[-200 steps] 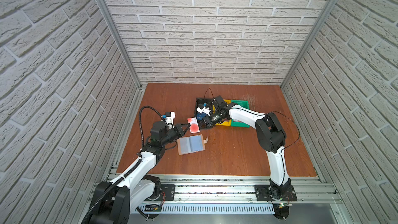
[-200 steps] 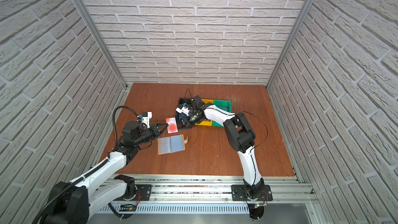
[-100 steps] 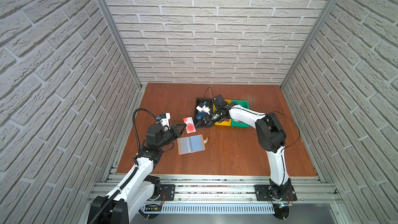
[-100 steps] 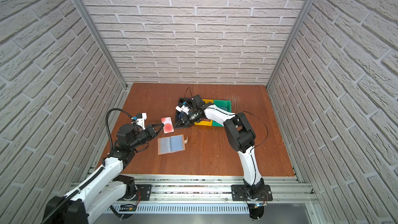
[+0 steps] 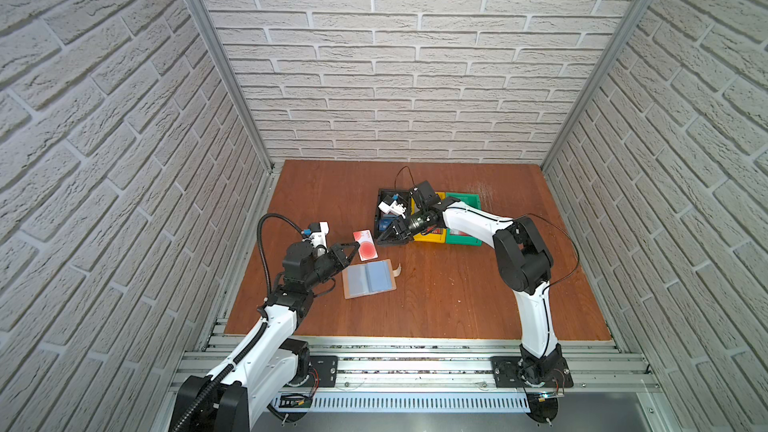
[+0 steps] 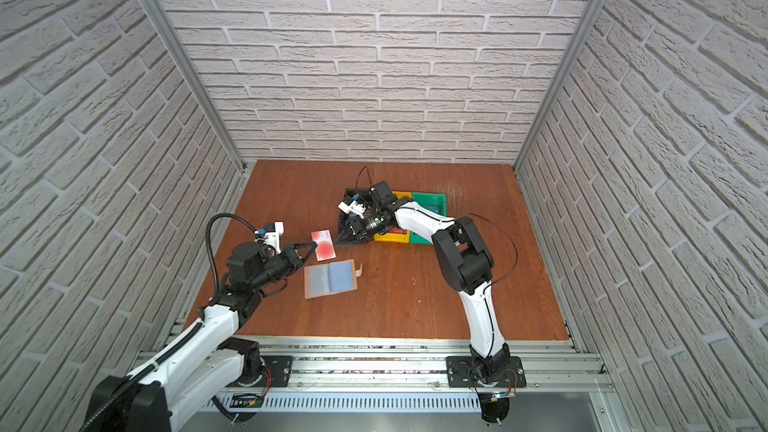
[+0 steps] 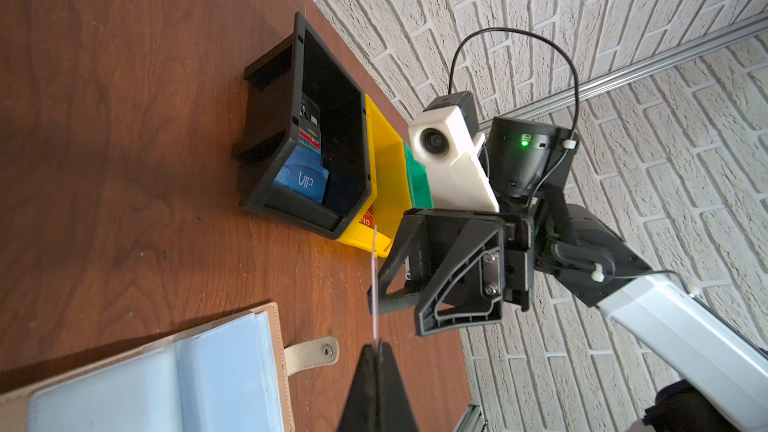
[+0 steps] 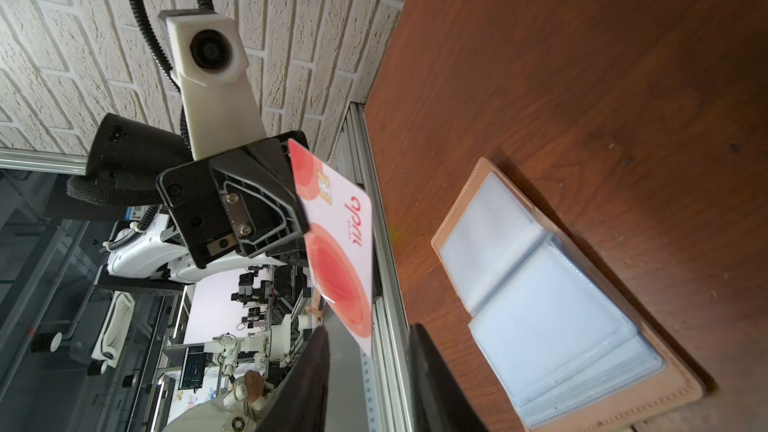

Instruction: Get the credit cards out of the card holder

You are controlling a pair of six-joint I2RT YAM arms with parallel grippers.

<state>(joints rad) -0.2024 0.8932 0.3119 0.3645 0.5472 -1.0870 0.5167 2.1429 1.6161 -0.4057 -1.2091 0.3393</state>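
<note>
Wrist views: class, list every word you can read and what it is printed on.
"VIP": blue card in the black bin.
"april": pale card; its smaller print is unreadable.
"LOGO", seemingly: dark card behind the blue card.
Red card in the yellow bin: lettering mostly hidden.

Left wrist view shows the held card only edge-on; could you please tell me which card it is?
Observer: It is the pale card with red circles, pinched by the left gripper.
Operator: Thank you. Is the right gripper gripping it too?
Observer: No. The right gripper is open; its fingers stand either side of the card's free corner, with a gap showing.
Operator: Are any cards left in the holder?
Observer: The holder lies open, and in the right wrist view the sleeves that show look empty.
</note>
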